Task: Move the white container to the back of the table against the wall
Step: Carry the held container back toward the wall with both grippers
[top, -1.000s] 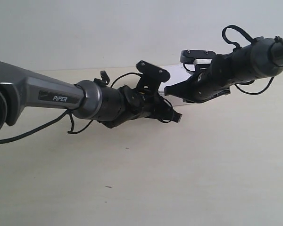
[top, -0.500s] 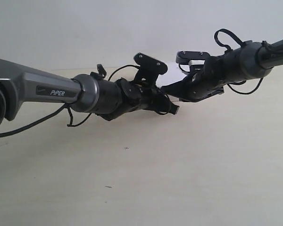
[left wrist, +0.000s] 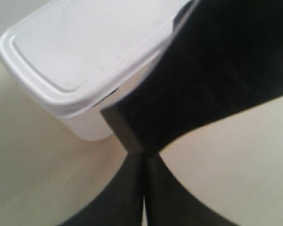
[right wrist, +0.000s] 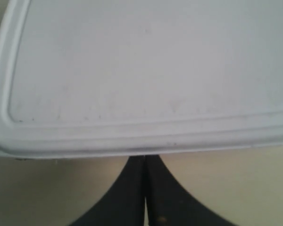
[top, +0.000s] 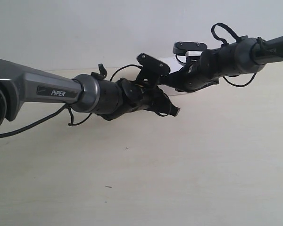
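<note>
The white container (right wrist: 141,70) fills the right wrist view, lid up. My right gripper (right wrist: 145,157) is shut, its tips at the container's near side just under the lid rim. In the exterior view only a sliver of the container (top: 173,63) shows at the foot of the wall (top: 85,28), behind both arms. My left gripper (left wrist: 144,155) is shut and empty, a short way from the container (left wrist: 85,52). The right arm's dark finger (left wrist: 217,70) crosses in front of it. In the exterior view the left gripper (top: 175,111) hangs over the table (top: 179,179).
Both arms cross near the middle back of the table. The left arm's black camera mount (top: 153,66) overlaps the right gripper (top: 172,81). A few tiny dark marks (top: 126,148) dot the pale surface.
The right arm has moved toward the wall and to the exterior view's left, and the container has gone back with it, now mostly hidden. The left arm rose slightly.
</note>
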Motion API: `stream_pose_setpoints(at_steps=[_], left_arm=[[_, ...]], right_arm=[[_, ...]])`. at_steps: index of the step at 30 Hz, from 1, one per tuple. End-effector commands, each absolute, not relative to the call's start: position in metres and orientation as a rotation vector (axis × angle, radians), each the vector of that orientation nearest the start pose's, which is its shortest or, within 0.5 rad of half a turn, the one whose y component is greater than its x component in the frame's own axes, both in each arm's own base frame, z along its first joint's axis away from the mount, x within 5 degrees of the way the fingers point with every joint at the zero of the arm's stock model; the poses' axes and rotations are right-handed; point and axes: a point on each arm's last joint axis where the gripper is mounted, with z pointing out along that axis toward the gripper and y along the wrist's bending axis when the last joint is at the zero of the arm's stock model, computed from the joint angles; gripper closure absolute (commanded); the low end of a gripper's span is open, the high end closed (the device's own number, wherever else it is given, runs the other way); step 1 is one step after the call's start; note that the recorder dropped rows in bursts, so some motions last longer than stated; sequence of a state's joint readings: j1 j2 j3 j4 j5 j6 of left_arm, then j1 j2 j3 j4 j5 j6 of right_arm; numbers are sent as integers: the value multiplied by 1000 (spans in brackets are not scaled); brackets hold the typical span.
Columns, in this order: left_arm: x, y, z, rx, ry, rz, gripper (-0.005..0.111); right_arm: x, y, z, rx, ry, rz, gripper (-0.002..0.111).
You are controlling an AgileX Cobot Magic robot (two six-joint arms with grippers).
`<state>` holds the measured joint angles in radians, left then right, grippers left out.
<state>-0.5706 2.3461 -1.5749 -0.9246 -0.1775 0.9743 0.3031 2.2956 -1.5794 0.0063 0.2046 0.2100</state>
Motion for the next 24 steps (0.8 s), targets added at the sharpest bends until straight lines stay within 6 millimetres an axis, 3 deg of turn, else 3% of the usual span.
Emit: stream_pose_setpoints(at_steps=[1, 12, 16, 24], left_arm=[[436, -264, 106, 671, 2040, -110, 107], [437, -264, 107, 734, 2013, -70, 107], [442, -255, 106, 716, 2023, -63, 107], [447, -247, 106, 698, 2031, -53, 107]], right_arm=[[482, 151, 109, -118, 2401, 238, 108], [504, 158, 100, -111, 2362, 250, 108], [512, 160, 99, -109, 2333, 257, 108], [516, 161, 103, -107, 2273, 272, 108]])
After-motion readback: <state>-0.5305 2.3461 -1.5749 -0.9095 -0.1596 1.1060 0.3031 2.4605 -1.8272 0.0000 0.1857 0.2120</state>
